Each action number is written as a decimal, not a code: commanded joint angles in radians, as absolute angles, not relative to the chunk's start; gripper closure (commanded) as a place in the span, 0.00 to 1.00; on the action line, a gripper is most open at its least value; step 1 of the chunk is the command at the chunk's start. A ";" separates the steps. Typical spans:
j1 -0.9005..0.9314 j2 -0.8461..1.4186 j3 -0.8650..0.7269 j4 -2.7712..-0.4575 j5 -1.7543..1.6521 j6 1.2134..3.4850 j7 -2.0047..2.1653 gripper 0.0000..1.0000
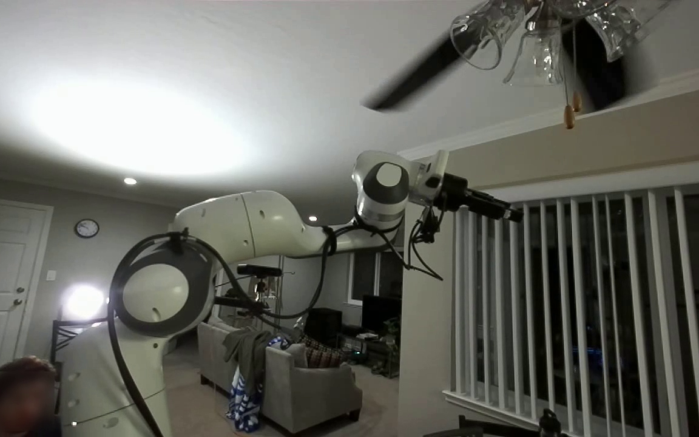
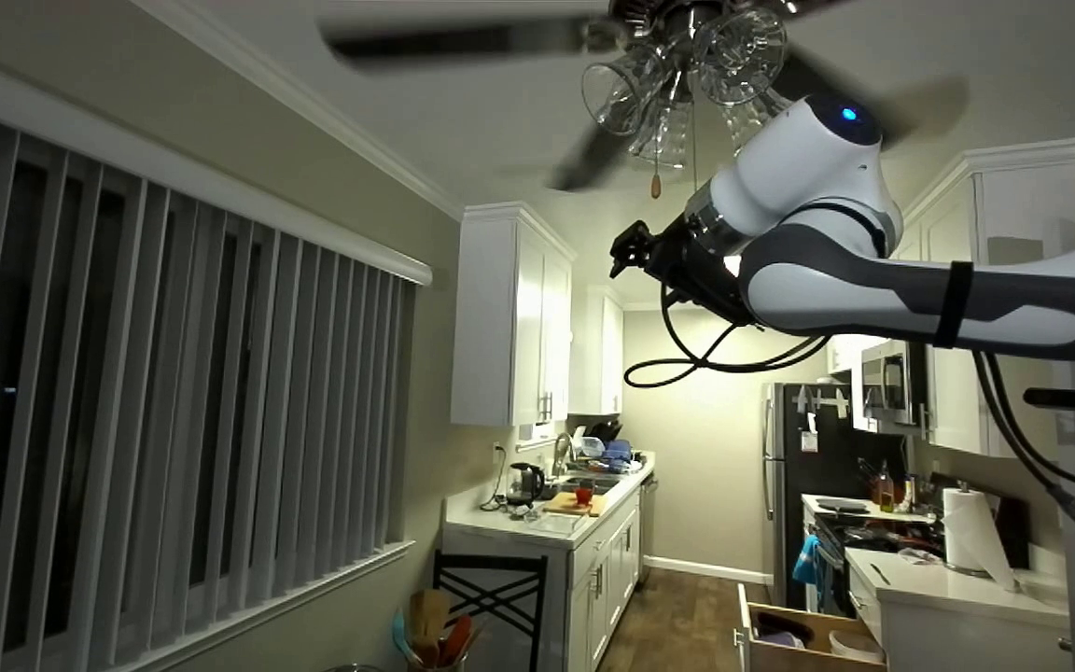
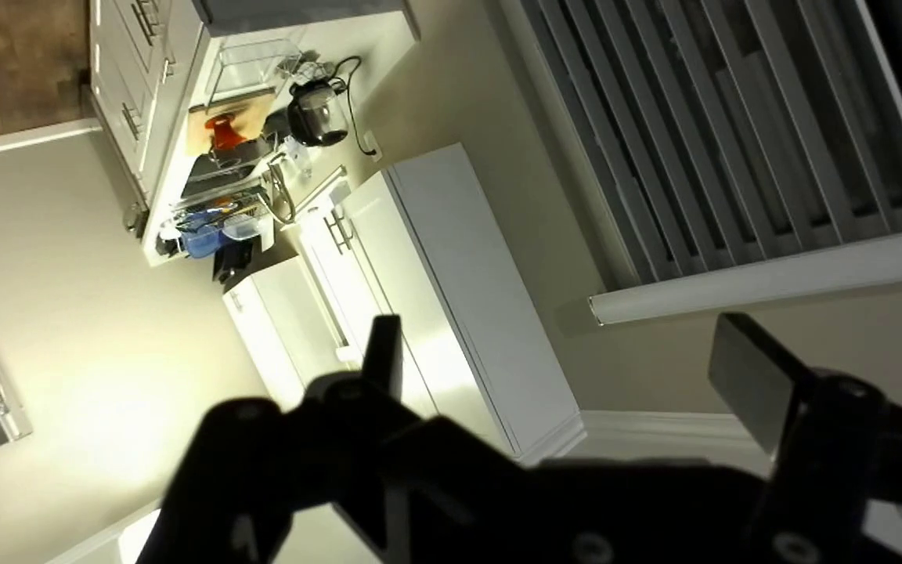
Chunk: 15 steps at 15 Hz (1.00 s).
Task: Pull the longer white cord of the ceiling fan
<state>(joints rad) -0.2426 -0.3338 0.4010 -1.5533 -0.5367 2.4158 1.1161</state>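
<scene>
Hanging cords: the longer white cord (image 1: 566, 91) drops from the ceiling fan (image 1: 543, 24), its tan knob (image 1: 569, 117) lower in an exterior view than that of the shorter cord (image 1: 574, 60) just beside it.
Cord end: in an exterior view the robot arm (image 2: 827, 271) hides it (only a thin line shows above), while the shorter cord's knob (image 2: 656, 187) is in plain sight.
Blades (image 1: 422, 73): dark, and blurred in both exterior views.
Gripper (image 3: 557, 360): released, its fingers (image 3: 752, 384) well apart in the wrist view, a white cabinet (image 3: 490, 313) seen through the gap (neither exterior view settles this); in an exterior view its fingertips (image 1: 514, 214) stand apart from the cord, below the knobs.
Living room: an armchair (image 1: 313, 388), a wall clock (image 1: 87, 228) and a person (image 1: 19, 397) with a blurred face show only in an exterior view.
Kitchen: a kettle (image 3: 318, 117) shows in the wrist view and in an exterior view; a paper towel roll (image 2: 971, 532) and a pulled-out drawer (image 2: 745, 621) only in the latter.
</scene>
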 commanded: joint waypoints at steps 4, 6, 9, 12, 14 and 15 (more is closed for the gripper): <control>-0.236 -0.334 0.373 -1.510 -0.612 2.461 1.164 0.00; -0.262 -0.322 0.364 -1.421 -0.698 2.478 1.172 0.00; -0.271 -0.273 0.349 -1.272 -0.842 2.469 1.117 0.00; -0.250 -0.210 0.334 -1.188 -1.004 2.443 1.081 0.00; -0.210 -0.160 0.314 -1.150 -1.072 2.411 1.041 0.00; -0.192 -0.134 0.305 -1.126 -1.100 2.395 1.029 0.00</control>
<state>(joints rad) -0.2510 -0.2314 0.3297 -1.2527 -1.0199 2.4406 1.1073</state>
